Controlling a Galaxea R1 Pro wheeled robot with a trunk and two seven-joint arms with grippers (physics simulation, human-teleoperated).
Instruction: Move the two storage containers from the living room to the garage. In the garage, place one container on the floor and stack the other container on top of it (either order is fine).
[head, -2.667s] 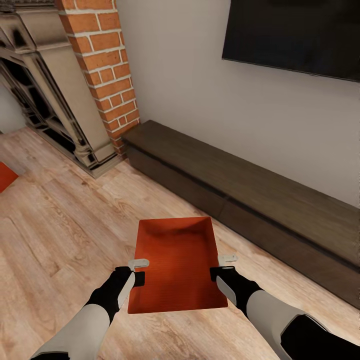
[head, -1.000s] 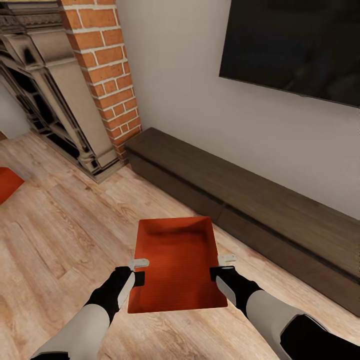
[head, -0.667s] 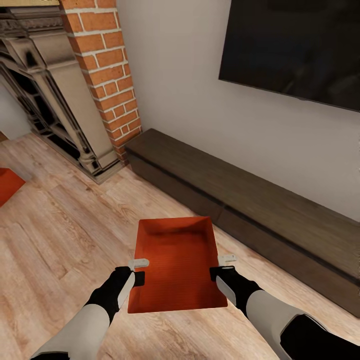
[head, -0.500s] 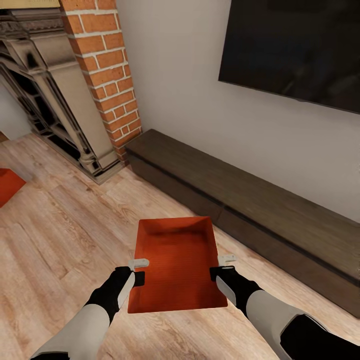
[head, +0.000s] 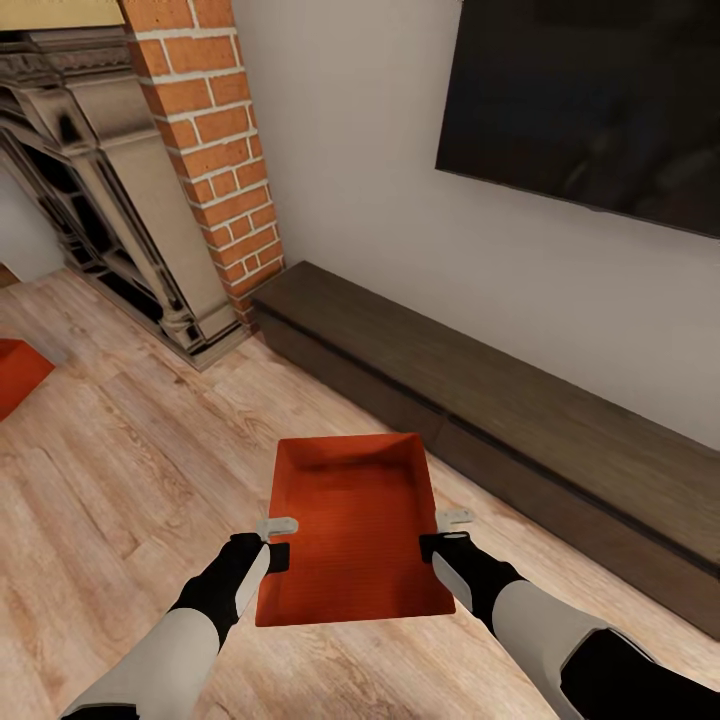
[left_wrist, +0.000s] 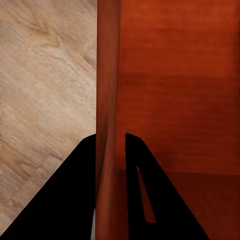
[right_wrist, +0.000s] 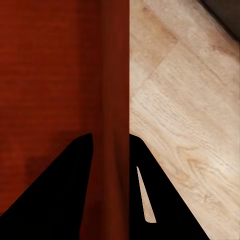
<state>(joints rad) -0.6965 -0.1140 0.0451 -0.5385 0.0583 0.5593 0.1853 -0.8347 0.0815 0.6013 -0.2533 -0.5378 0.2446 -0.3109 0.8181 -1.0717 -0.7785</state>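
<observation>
Two red-orange storage containers are in sight. We hold one container (head: 352, 530) between our arms, above the light wood plank floor (head: 120, 470) of the living room, near the middle of the head view. It is a rectangular open-topped bin with low plain walls and a flat bottom, faintly ribbed inside, its far end shaded. Our left gripper (head: 277, 541) pinches the bin's left wall; in the left wrist view the two black fingers (left_wrist: 75, 195) sit either side of that thin wall (left_wrist: 107, 100), closed on it. Our right gripper (head: 440, 533) clamps the right wall the same way, and the right wrist view shows the wall (right_wrist: 112, 100) squeezed between its dark fingers (right_wrist: 145, 190).

One corner of the second container (head: 15, 370) lies on the planks at the far left edge. Beyond stands a red brick chimney (head: 215, 150) beside an ornate dark fireplace (head: 95, 190). To the right, a long low dark-brown cabinet (head: 480, 410) runs along the pale wall under a black screen (head: 590, 95).
</observation>
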